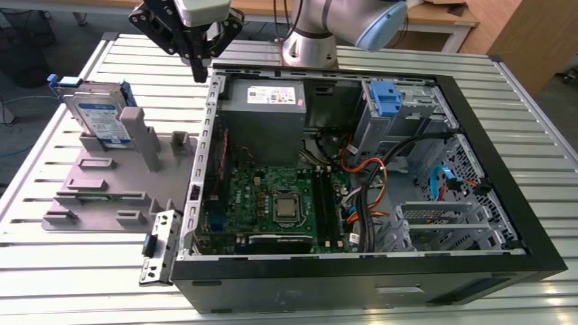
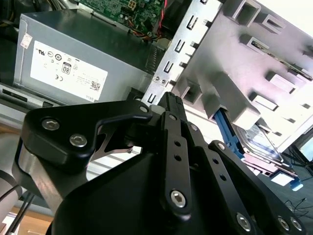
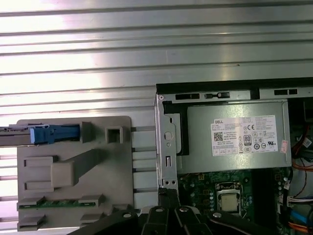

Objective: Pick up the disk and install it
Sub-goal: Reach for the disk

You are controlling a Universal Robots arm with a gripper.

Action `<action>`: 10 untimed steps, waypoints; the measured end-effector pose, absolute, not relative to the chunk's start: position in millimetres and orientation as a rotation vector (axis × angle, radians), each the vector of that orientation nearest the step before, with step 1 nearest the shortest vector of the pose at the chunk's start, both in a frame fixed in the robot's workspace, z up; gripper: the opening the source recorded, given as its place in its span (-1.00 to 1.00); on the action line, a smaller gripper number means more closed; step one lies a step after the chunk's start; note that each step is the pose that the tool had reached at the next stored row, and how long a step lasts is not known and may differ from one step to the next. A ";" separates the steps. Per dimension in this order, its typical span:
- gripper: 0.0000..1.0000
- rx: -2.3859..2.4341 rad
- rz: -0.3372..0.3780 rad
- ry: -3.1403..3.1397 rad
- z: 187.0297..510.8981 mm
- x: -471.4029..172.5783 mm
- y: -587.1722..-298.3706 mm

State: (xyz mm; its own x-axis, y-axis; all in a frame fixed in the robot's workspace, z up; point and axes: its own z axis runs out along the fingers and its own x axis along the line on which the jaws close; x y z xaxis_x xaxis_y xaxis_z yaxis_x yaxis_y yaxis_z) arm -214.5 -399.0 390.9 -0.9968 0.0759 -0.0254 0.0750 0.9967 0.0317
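Right now the gripper [image 1: 197, 72] hangs above the side wall of the computer case [image 1: 361, 288], at the corner nearest the power supply [image 1: 264, 101]. Its jaws are pinched together and hold nothing. The disk [image 1: 97, 116] stands on edge in a grey rack [image 1: 99, 183] on the slatted table [image 1: 54, 271], beside the case and apart from the gripper. Inside the case, a bright-blue latch [image 1: 386, 98] stands upright.

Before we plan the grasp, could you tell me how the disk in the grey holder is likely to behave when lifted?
The disk is a metal slab, so probably stiff and heavy for its size. It stands on edge in the grey holder, so a sideways push might tip it.
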 end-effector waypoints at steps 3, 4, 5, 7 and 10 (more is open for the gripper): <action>-0.79 0.118 0.048 3.112 390.7 -218.3 -399.0; -0.79 0.118 0.048 3.112 390.7 -219.5 -398.9; -0.79 0.118 0.048 3.112 390.7 -220.8 -398.9; -0.79 0.118 0.048 3.112 390.7 -223.5 -398.9; -0.79 0.118 0.048 3.112 390.6 -227.7 -399.0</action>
